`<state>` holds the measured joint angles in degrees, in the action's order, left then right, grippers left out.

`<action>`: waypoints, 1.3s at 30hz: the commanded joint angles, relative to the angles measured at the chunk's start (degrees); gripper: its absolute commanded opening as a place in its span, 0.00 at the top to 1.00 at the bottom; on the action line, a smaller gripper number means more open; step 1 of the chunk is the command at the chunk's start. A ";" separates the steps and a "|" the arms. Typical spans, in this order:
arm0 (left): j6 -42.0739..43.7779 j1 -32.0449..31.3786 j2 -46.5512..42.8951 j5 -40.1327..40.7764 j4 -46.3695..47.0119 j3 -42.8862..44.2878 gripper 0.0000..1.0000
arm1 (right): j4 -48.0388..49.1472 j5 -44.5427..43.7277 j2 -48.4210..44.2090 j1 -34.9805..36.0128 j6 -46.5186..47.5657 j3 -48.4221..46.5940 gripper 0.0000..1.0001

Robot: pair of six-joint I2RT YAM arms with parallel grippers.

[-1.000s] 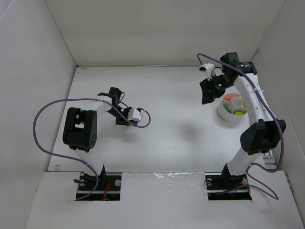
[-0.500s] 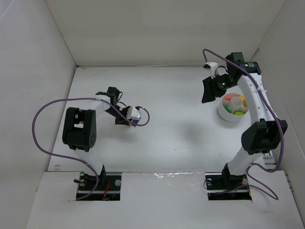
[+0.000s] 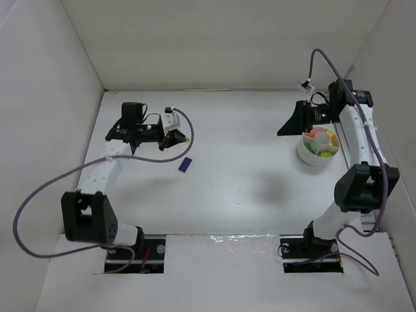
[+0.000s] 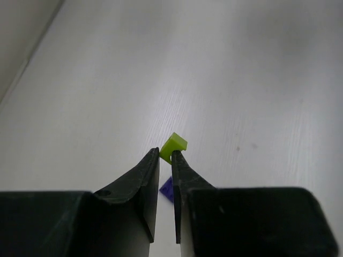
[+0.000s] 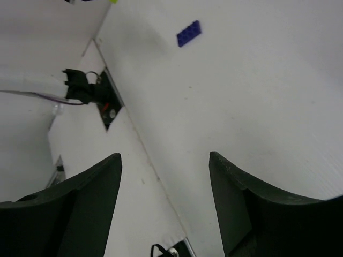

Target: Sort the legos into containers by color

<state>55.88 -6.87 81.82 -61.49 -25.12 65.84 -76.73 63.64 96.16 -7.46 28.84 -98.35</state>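
My left gripper (image 3: 181, 137) is shut on a lime green lego (image 4: 173, 146), pinched at the fingertips and held above the table; it shows as a small yellow-green speck in the top view (image 3: 188, 138). A purple lego (image 3: 185, 164) lies flat on the table below it, also seen in the left wrist view (image 4: 167, 188) and the right wrist view (image 5: 188, 33). My right gripper (image 3: 286, 129) is open and empty, raised just left of the round white bowl (image 3: 309, 157), whose compartments hold orange, yellow and lime green legos.
White walls enclose the table on the left, back and right. Purple cables loop from both arms. The arm bases sit at the near edge.
My left arm has swung up and back to the left, lifting the lime green lego off the table and leaving the purple lego where it lay. My right gripper has risen slightly and turned.
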 commanded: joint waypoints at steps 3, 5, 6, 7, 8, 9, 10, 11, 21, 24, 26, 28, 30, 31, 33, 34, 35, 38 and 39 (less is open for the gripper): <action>-48.01 -4.63 -14.47 -5.93 44.94 -11.87 0.95 | -1.93 13.79 -2.82 4.21 -2.64 2.37 0.27; -56.47 -5.17 -15.02 -5.13 51.57 -11.88 0.95 | -1.93 15.72 -2.82 5.44 -3.53 2.37 0.27; -58.49 -5.95 -15.02 -4.52 52.28 -11.88 0.95 | -1.93 16.34 -2.30 5.44 -5.09 0.54 0.27; -62.78 -6.74 -15.02 -3.99 54.54 -11.18 0.97 | -1.93 17.48 -1.42 6.49 -5.63 -1.48 0.27; -65.34 -6.75 -15.02 -3.46 56.13 -11.18 0.97 | -1.93 17.49 -1.41 7.11 -5.64 -1.50 0.27; -68.24 -6.75 -15.02 -2.76 58.06 -11.70 0.97 | -1.93 17.49 -0.80 7.90 -5.64 -3.41 0.27; -71.23 -6.75 -15.63 -2.75 60.43 -11.70 0.97 | -1.93 17.49 -0.80 8.86 -5.64 -4.21 0.29; -73.61 -6.75 -15.64 -2.23 63.76 -12.40 0.97 | -0.45 16.70 -0.80 9.91 -5.64 -4.83 0.29; -82.76 -6.75 -14.59 -0.20 65.54 -10.74 0.99 | 19.99 9.14 0.96 22.75 -25.47 -10.11 0.31; -82.77 -7.28 -14.59 -0.20 66.08 -10.74 0.99 | 27.92 8.43 2.10 25.74 -36.61 -10.81 0.32; -82.77 -7.80 -14.59 0.40 66.08 -10.74 0.99 | 34.87 8.43 2.63 27.93 -40.77 -10.81 0.32; -83.47 -7.80 -14.59 0.41 66.08 -10.74 0.99 | 38.13 5.20 3.16 29.17 -42.99 -12.48 0.35; -85.05 -7.80 -14.59 1.03 66.08 -11.26 0.99 | 39.81 0.37 3.16 30.31 -42.38 -13.71 0.36; -85.06 -7.80 -15.19 1.03 66.08 -11.79 0.99 | 40.42 -1.65 2.63 30.32 -40.29 -14.41 0.36; -85.67 -7.80 -15.81 2.16 64.42 -11.79 0.99 | 42.53 -5.86 1.49 30.84 -36.77 -13.64 0.36; -85.67 -7.80 -15.82 2.17 63.72 -11.79 0.99 | 43.76 -7.11 -0.51 30.84 -33.79 -12.32 0.37; -85.67 -7.80 -15.82 2.78 61.97 -11.79 0.99 | 47.86 -8.08 -1.75 30.84 -32.63 -10.57 0.37; -84.19 -7.80 -15.82 3.39 58.36 -10.04 1.00 | 53.69 -9.58 -6.49 30.84 -27.73 -3.01 0.40; -83.31 -7.80 -15.82 4.36 53.39 -9.08 1.00 | 53.70 -9.58 -7.21 30.84 -25.52 -1.95 0.41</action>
<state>-28.16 -14.55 67.64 -58.94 33.69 54.06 -31.99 57.28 94.24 23.29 -3.64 -102.72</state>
